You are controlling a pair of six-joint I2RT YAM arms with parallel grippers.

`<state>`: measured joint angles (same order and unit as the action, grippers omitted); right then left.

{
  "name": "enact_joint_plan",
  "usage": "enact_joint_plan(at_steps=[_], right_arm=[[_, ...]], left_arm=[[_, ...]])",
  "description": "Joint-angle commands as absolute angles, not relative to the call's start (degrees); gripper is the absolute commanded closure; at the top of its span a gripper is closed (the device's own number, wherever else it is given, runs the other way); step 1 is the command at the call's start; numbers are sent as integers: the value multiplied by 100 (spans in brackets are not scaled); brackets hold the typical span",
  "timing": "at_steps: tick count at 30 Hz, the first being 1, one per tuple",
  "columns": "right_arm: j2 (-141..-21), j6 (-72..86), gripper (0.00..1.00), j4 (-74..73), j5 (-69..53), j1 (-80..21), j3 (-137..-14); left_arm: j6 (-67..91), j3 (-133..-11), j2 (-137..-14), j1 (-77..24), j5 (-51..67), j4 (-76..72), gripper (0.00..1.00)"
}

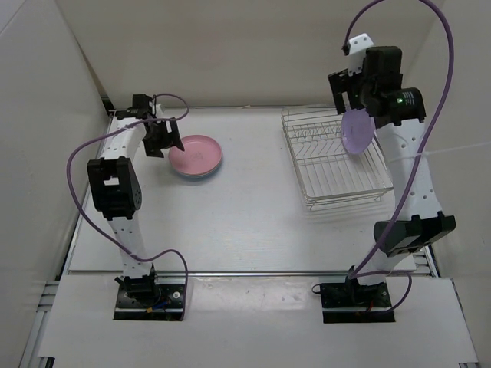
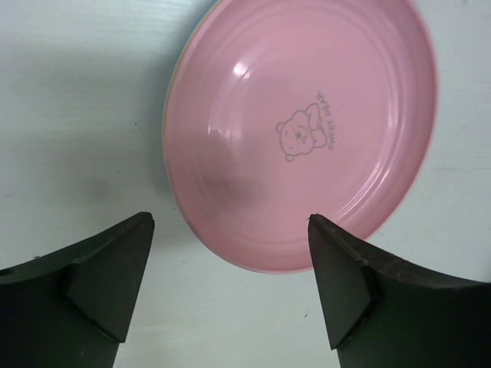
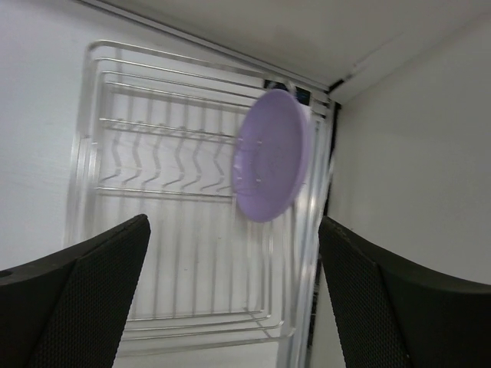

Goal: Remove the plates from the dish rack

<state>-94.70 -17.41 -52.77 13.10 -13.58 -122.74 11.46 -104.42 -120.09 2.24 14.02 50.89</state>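
One plate, the purple plate (image 3: 272,153), stands on edge in the rack (image 1: 330,172) at the upper right of the top view. The right gripper (image 3: 234,222) is spread wide above it, grasping nothing. The pink plate (image 1: 196,154) lies flat on the table (image 1: 245,207), upper left of centre, with a blue rim (image 1: 198,175) showing beneath. The left gripper (image 2: 230,218) hangs released over it, empty.

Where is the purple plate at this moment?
In the top view, on the right side, the purple plate stands on edge at the dish rack's far right, beneath the right tool.
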Motion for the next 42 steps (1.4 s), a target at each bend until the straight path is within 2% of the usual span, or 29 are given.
enact_joint_plan(at_steps=[1, 6, 10, 20, 29, 32, 33, 34, 35, 38, 42], right_arm=[[-9650, -2081, 8, -4809, 1441, -967, -12068], [-9703, -3161, 8, -3816, 1441, -669, -11217], [-10159, -3515, 10, -3639, 1362, -519, -11224], [-11161, -3700, 12, -2936, 1994, -229, -11496], [-11602, -3454, 21, -2760, 2048, -9, -11549], [-11733, -3393, 29, -2760, 1996, 53, -11549], [-11794, -3393, 37, -2760, 1995, 53, -11549], [-11795, -3393, 54, -2760, 1995, 105, -11549], [-11847, -3393, 59, -2760, 1995, 105, -11549], [-11848, -3288, 60, -2760, 1995, 105, -11602], [-11900, -3138, 73, -2760, 2126, 105, -11654]], left_arm=[[889, -10784, -11198, 220, 1336, 5080, 6], [440, -10775, -10767, 220, 1012, 5133, 0], [-26, -10644, -10266, 377, 888, 5080, 0], [-439, -9256, -9106, 492, 466, 4843, 0], [-439, -9264, -8859, 554, 159, 5027, 0], [-387, -9386, -8859, 554, 105, 5097, 0], [-335, -9456, -8859, 554, 105, 5098, 0], [-334, -9457, -8859, 554, 105, 5150, 0], [-334, -9457, -8859, 554, 53, 5150, 0], [-334, -9457, -8859, 554, -8, 5150, 0], [-334, -9457, -8859, 554, -9, 5150, 0]])
